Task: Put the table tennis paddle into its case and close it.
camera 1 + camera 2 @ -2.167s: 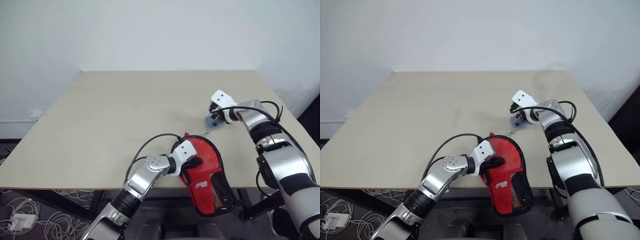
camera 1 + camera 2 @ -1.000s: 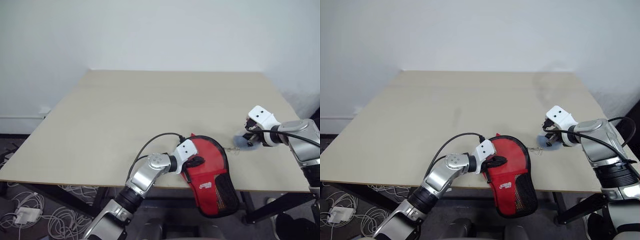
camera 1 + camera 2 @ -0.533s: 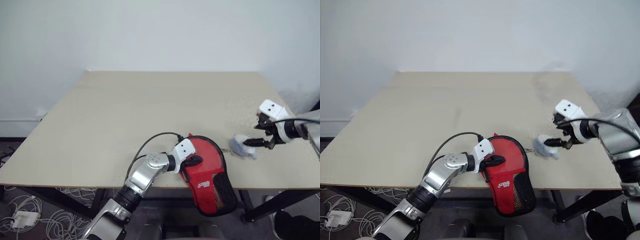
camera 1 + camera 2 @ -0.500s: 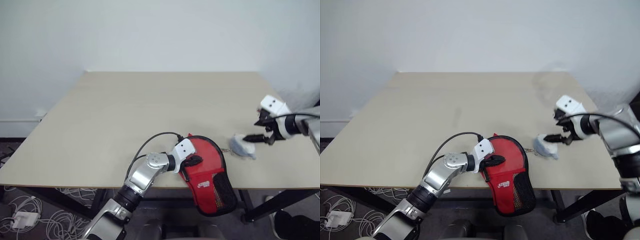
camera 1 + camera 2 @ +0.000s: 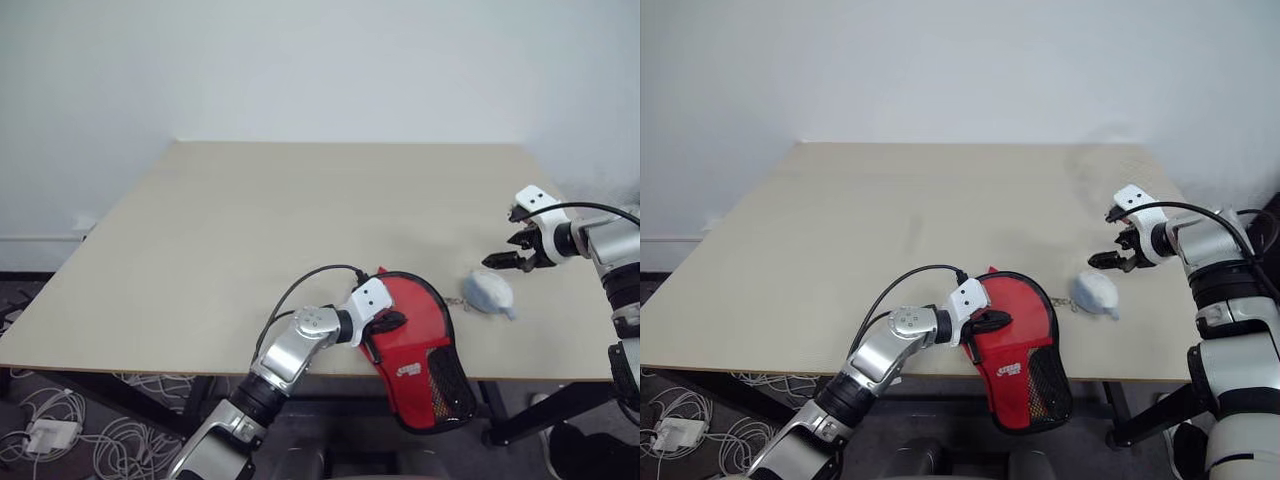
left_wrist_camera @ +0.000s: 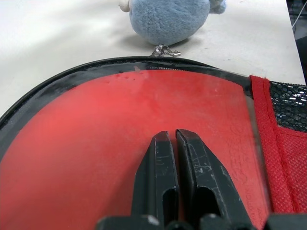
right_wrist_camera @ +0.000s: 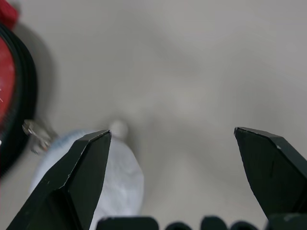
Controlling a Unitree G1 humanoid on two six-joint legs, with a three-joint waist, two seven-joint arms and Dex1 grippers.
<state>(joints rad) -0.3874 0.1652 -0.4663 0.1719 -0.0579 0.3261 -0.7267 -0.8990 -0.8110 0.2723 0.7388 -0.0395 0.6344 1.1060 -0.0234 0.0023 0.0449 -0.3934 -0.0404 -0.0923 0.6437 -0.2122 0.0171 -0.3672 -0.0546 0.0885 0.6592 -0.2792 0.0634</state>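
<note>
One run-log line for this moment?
case: partly zipped, on table edge | left hand: shut, pressing case | right hand: open, above plush charm

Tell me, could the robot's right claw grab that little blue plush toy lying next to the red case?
Probably yes. The right claw hangs open just beyond the blue plush toy, with bare table between them and nothing in the way. The left claw is shut, pressing on the red case, well clear.

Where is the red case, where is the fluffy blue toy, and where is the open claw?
red case (image 5: 412, 335), left eye view, its red outer face.
fluffy blue toy (image 5: 488, 293), left eye view, its round body.
right gripper (image 5: 1113, 250), right eye view, between its open fingers.
</note>
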